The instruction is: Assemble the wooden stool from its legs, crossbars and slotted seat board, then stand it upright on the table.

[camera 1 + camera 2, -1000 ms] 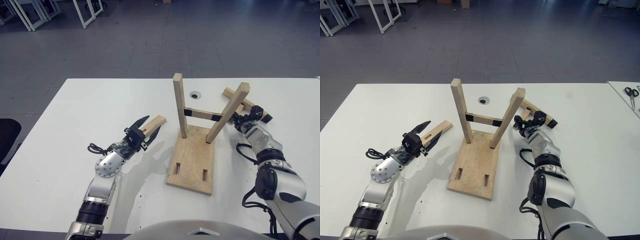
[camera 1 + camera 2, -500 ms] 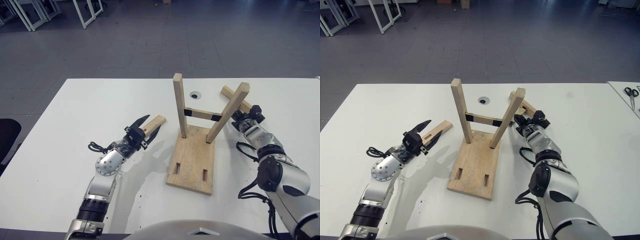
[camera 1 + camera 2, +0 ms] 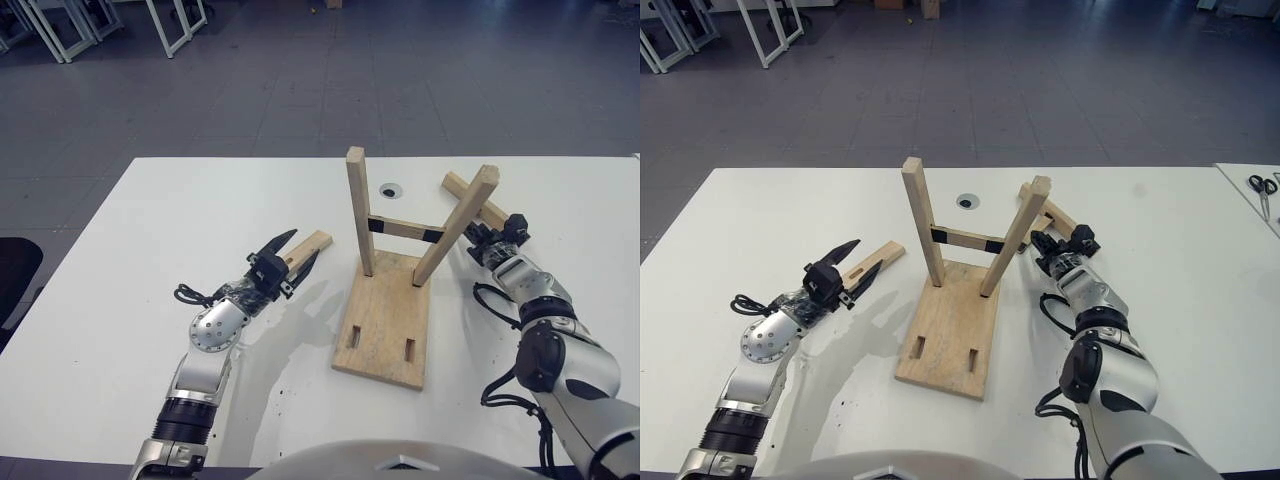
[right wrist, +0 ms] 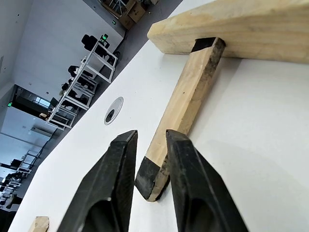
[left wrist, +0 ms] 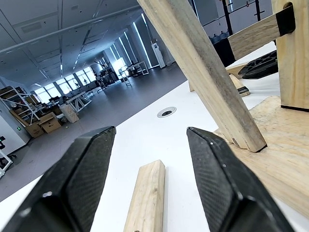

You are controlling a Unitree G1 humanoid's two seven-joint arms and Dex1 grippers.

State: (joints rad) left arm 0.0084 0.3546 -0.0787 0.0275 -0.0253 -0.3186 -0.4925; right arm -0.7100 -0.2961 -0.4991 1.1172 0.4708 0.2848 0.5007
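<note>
The slotted seat board (image 3: 385,320) lies flat on the table. Two legs stand in its far slots, one upright (image 3: 357,210) and one tilted (image 3: 460,222), joined by a dark-tipped crossbar (image 3: 405,229). Behind the tilted leg another leg (image 3: 470,195) lies flat with its own crossbar (image 4: 186,104). My right gripper (image 3: 503,233) sits low beside it, fingers (image 4: 120,174) a narrow gap apart, that crossbar's dark end in line with the gap. A loose leg (image 3: 310,244) lies at the left. My left gripper (image 3: 290,252) hovers open over its near end (image 5: 145,198).
A round cable hole (image 3: 389,189) sits in the table behind the stool parts. A black cable loops beside my left wrist (image 3: 188,295). Scissors (image 3: 1262,184) lie on a neighbouring table at the far right. Bare white tabletop (image 3: 120,300) stretches to the left and front.
My right gripper has shifted slightly beside the lying leg. The left arm, the seat board and the standing legs are where they were.
</note>
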